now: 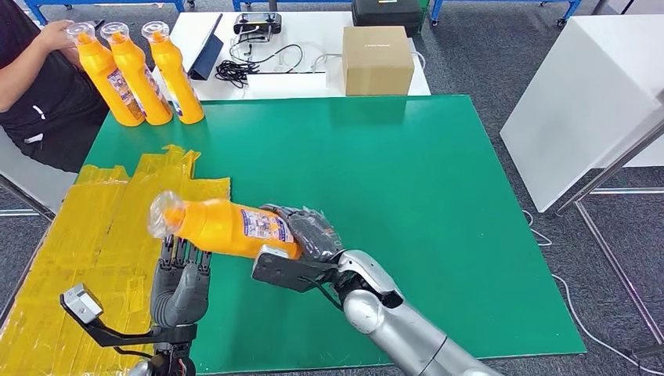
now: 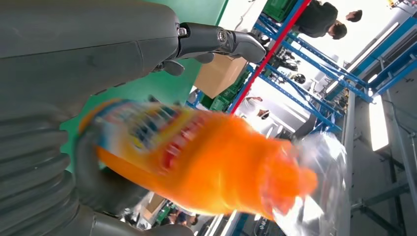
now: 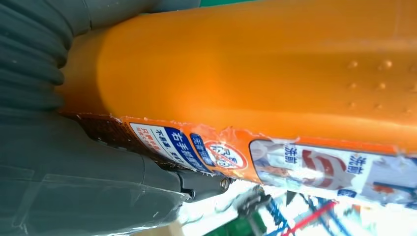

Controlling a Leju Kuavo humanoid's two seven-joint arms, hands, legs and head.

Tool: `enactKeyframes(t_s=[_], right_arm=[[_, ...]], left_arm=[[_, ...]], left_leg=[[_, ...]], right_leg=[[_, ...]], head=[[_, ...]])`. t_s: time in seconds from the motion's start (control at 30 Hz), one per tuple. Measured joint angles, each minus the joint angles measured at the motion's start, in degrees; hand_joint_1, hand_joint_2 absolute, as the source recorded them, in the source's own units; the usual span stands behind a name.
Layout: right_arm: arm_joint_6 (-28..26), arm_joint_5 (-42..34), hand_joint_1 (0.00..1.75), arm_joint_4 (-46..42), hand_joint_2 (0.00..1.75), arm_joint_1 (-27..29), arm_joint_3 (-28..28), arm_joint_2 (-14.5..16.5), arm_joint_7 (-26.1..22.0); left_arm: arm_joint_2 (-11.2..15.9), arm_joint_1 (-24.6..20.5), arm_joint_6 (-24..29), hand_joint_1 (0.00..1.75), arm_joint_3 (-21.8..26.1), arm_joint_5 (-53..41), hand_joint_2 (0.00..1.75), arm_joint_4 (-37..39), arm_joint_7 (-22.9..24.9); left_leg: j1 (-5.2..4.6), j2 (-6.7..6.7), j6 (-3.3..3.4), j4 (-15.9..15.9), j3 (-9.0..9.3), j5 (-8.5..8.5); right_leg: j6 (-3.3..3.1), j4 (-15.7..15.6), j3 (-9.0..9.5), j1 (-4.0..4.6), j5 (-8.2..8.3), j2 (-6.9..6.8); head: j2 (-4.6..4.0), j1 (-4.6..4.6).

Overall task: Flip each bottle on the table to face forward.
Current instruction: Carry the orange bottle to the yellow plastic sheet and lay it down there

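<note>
Green mat-covered table (image 1: 407, 196) takes up most of the head view, with crinkled yellow plastic sheeting (image 1: 94, 235) over its lower-left part and a white table holding a brown cardboard box (image 1: 377, 59) and black cables (image 1: 235, 70) along the top of the frame. Orange plastic bottle with a clear-wrapped cap and printed label (image 1: 227, 227) is off the mat, lying near-horizontal in the lower-left centre, cap end pointing left. Right hand (image 1: 313, 235) grips it around the base end, fingers wrapped over the body; the right wrist view shows the label pressed close against that hand. Left hand (image 1: 182, 274) sits just under the bottle's neck end with fingers pointing up and apart, seemingly holding nothing; contact with the bottle can't be told from these views, and the bottle is blurred in the left wrist view. Three more upright orange plastic bottles (image 1: 141, 74) stand together at the upper left of the table, beside a seated person in black (image 1: 39, 86) whose hand is near the caps. Risks, as a judgement: the grip is at one end only, so the heavy cap end may droop or the smooth body slip during a handover or turn; the left hand could knock the neck if it closes early; a tilted set-down on the wrinkled sheeting may tip the bottle over.
</note>
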Motion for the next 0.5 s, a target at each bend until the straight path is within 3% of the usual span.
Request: enactKeyframes(t_s=[0.5], right_arm=[[0.9,0.2,1.75,4.7,1.75,-2.0,2.8,1.0,0.3]], left_arm=[[0.0,-0.5,0.0,0.0,0.1,-0.1,1.75,0.0,0.3]], left_leg=[[0.0,0.01,0.0,0.0,0.0,0.0]], right_leg=[[0.0,0.0,0.0,0.0,0.0,0.0]], head=[[0.0,0.0]])
